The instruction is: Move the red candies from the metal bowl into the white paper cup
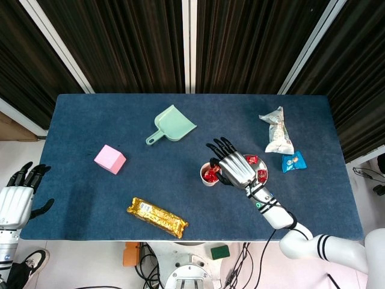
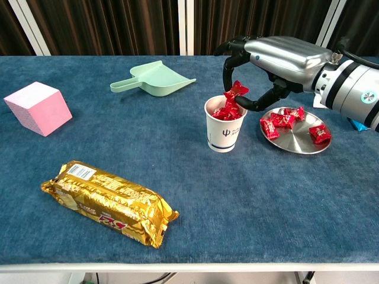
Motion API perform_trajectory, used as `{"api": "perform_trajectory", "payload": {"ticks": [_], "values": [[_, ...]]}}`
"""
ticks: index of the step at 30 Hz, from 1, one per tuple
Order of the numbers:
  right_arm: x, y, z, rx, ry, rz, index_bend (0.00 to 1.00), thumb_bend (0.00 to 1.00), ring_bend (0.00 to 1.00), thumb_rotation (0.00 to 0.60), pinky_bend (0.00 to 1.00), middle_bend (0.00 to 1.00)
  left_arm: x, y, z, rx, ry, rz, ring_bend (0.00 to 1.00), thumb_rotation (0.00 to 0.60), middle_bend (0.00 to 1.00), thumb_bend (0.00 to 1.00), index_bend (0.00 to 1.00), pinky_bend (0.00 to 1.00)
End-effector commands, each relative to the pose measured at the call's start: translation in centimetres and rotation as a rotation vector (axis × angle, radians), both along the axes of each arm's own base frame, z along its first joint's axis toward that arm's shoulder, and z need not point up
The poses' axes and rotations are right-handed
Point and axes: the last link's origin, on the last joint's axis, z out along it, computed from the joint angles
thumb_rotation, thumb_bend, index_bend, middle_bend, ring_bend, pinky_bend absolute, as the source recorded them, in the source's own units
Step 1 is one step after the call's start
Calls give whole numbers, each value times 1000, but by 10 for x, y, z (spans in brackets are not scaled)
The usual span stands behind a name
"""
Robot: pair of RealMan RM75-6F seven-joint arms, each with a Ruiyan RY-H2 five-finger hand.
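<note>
While over the white paper cup (image 2: pixel 225 131):
right hand (image 2: pixel 278 59): pinches a red candy (image 2: pixel 235 90)
left hand (image 1: pixel 18 195): lower left, fingers apart, holds nothing

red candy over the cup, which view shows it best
The chest view: the red candy shows side-on at the right hand fingertips, just above the white paper cup. In the head view the hand partly covers it.
</note>
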Motion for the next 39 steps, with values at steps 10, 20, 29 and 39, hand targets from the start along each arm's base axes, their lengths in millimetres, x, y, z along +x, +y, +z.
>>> {"api": "perform_trajectory", "payload": {"ticks": [10, 20, 29, 39], "values": [[-4, 1, 9, -2, -15, -14, 217, 388, 0, 600, 0, 46, 0, 0, -1, -3, 3, 0, 58, 600, 155, 190, 176, 206], [-66, -8, 31, -65, 53, -192, 213, 387, 0, 600, 0, 47, 1, 0, -2, -8, 5, -4, 57, 600, 155, 190, 176, 206], [-99, -16, 19, -58, 125, -294, 251, 385, 0, 600, 0, 46, 2, 1, -5, -13, 15, -1, 57, 600, 155, 190, 176, 205], [-107, -17, 0, -31, 158, -353, 300, 386, 0, 600, 0, 47, 1, 2, -4, -11, 12, 3, 58, 600, 155, 190, 176, 205]]}}
